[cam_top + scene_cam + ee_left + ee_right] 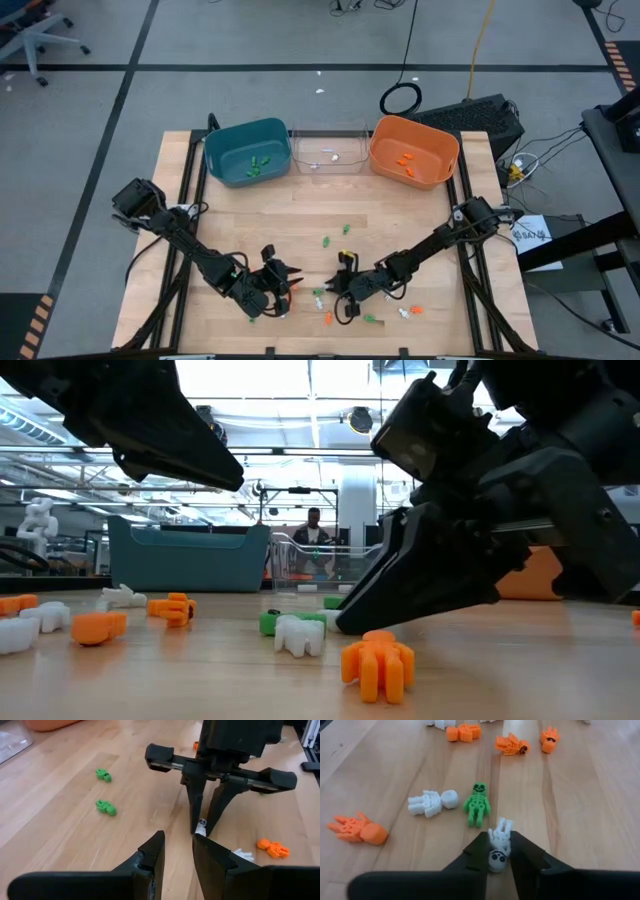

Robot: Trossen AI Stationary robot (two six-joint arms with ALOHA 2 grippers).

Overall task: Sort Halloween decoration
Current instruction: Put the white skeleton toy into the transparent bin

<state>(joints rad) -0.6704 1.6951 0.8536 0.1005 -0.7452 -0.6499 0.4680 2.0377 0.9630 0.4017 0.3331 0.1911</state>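
Right wrist view—gripper (498, 851) pinches glossy white plastic skeleton (499, 845).

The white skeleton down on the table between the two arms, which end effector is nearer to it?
Right. The right end effector is shut on the white skeleton at the table; the left end effector sits a short way off, facing it, empty.

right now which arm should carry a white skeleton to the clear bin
Right. The right gripper already has its fingers closed around a white skeleton on the table. The left gripper hovers nearby holding nothing. The clear bin sits between the other two.
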